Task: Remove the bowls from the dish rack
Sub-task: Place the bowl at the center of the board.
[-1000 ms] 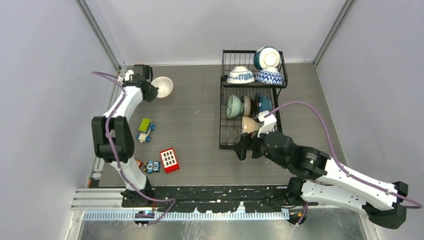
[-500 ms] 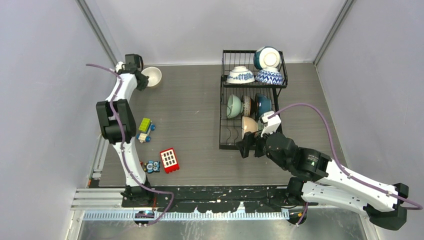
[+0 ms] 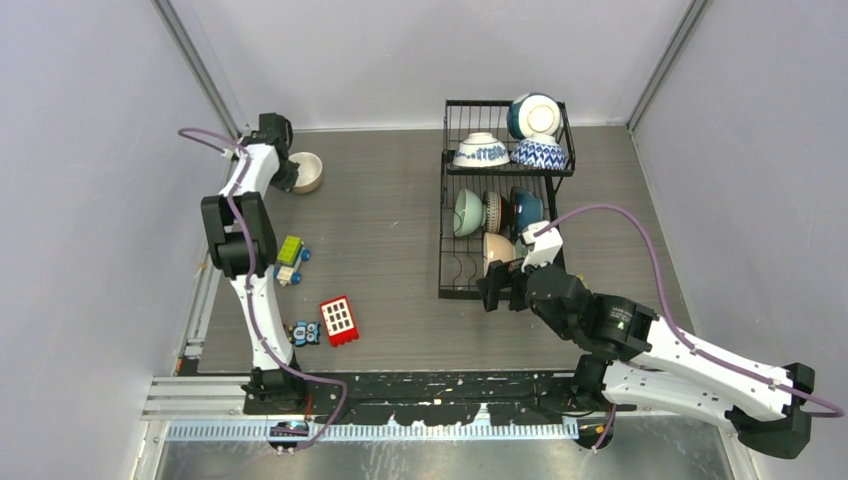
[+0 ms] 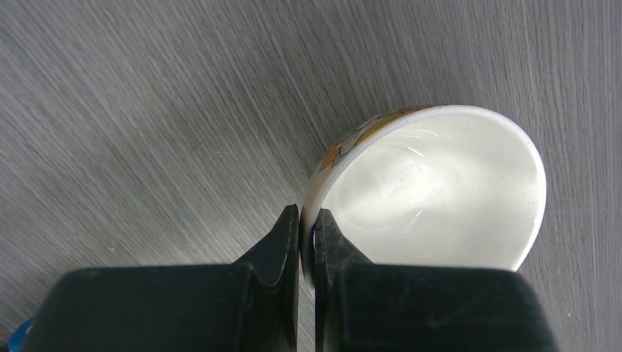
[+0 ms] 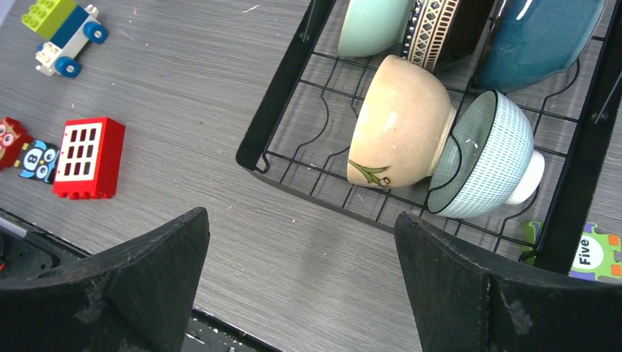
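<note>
Two grips: nearest, my right gripper (image 5: 297, 246) gapes wide before the slick, breakable cream glazed bowl (image 5: 400, 121) tipped sideways in the black wire dish rack (image 5: 282, 88), best pinched at its rim; farther off, my left gripper (image 4: 308, 227) clamps the rim of the white ceramic bowl (image 4: 440, 191).

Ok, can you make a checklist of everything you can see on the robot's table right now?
Surface: grey wood-grain table.
Job's things: black dish rack holding three upper bowls and five below, among them a cream bowl and a lined bowl; one white bowl out at the far left.
Clutter: red block, toy car, owl blocks, puzzle piece.
Grippers: left gripper shut on the white bowl's rim; right gripper open, near the rack's front.
Cables: purple cable on each arm.
Surroundings: plain pale walls.
</note>
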Controlling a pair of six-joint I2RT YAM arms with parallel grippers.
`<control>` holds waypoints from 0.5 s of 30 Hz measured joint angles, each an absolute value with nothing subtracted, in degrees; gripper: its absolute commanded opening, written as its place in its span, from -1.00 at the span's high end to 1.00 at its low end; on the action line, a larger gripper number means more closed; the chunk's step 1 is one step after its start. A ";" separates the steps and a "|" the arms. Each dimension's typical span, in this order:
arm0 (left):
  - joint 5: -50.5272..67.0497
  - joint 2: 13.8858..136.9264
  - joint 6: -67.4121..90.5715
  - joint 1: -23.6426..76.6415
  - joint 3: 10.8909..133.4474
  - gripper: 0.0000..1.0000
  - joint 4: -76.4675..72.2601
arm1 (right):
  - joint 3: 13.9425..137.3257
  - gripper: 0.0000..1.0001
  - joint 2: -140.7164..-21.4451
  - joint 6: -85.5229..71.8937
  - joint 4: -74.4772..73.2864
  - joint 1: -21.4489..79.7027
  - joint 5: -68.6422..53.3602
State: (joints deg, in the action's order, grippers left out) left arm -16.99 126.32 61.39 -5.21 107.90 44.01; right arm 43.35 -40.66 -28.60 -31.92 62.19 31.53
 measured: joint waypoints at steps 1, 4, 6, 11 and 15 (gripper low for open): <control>-17.45 126.41 61.58 -5.21 108.29 0.99 44.51 | 43.35 -1.00 -40.82 -28.60 -31.94 62.19 31.77; -18.55 126.43 62.08 -5.21 108.99 0.99 45.34 | 43.35 -1.00 -41.43 -28.60 -31.97 62.19 32.10; -18.96 126.52 62.35 -5.21 109.43 0.99 45.67 | 43.35 -0.99 -41.69 -28.60 -31.97 62.19 32.12; -19.11 128.14 62.33 -5.21 111.57 0.99 46.17 | 43.35 -1.00 -41.78 -28.60 -31.97 62.19 32.49; -19.14 130.15 62.22 -5.10 113.06 0.99 46.15 | 43.35 -1.00 -42.61 -28.60 -32.16 62.19 32.86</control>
